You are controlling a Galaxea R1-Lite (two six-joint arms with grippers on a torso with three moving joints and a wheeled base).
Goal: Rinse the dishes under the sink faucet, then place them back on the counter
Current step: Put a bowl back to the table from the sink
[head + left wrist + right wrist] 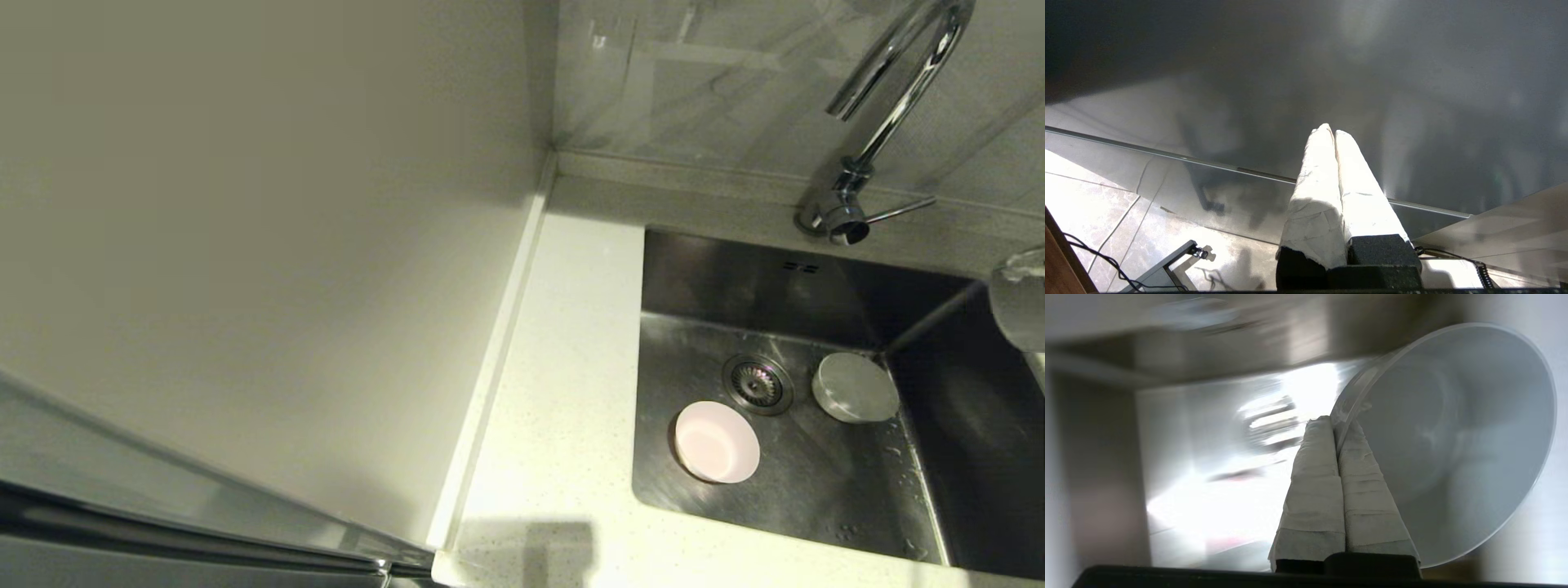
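Note:
A pale pink bowl (pixel 717 442) sits upright on the floor of the sink (pixel 816 514), left of the drain strainer (pixel 758 382). A whitish bowl (pixel 855 387) lies upside down to the right of the drain. My right gripper (pixel 1336 422) is shut on the rim of a pale blue bowl (pixel 1453 445), which is tilted on edge. This bowl (pixel 1019 306) shows at the right edge of the head view, above the sink's right side. The chrome faucet (pixel 890 106) arches over the back ledge, and I see no water running. My left gripper (pixel 1331 130) is shut on nothing, parked low and away from the sink.
The white speckled counter (pixel 563 367) runs left of the sink up to a cream wall panel (pixel 245 245). The faucet's side lever (pixel 898 211) points right. Two overflow slots (pixel 801 267) mark the sink's back wall. Water drops lie on the sink floor.

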